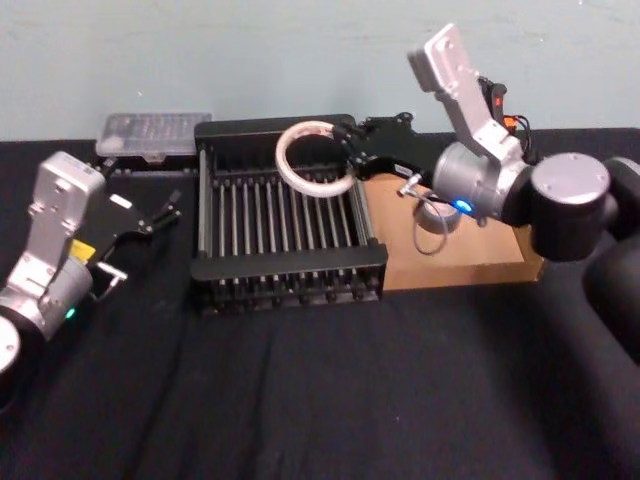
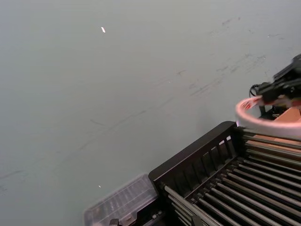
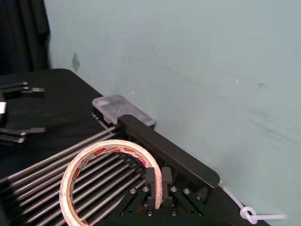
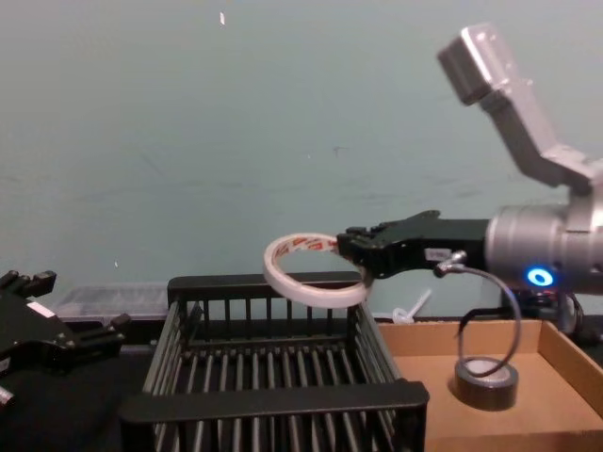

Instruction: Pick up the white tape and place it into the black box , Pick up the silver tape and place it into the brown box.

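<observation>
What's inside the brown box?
The silver tape sits on the floor of the brown box, near its middle. The right arm, whose pincer holds the white tape above the black box, hides part of the floor from above.

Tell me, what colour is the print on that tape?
Red, on the white tape; right wrist view shows it best.

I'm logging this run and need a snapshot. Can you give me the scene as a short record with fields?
right gripper: shut on the white tape, holding it above the black box
white tape: in the air, tilted, not yet in the box
silver tape: lying in the brown box
left gripper: open, idle left of the black box
also there: clear plastic case left of the black box's back end
</observation>
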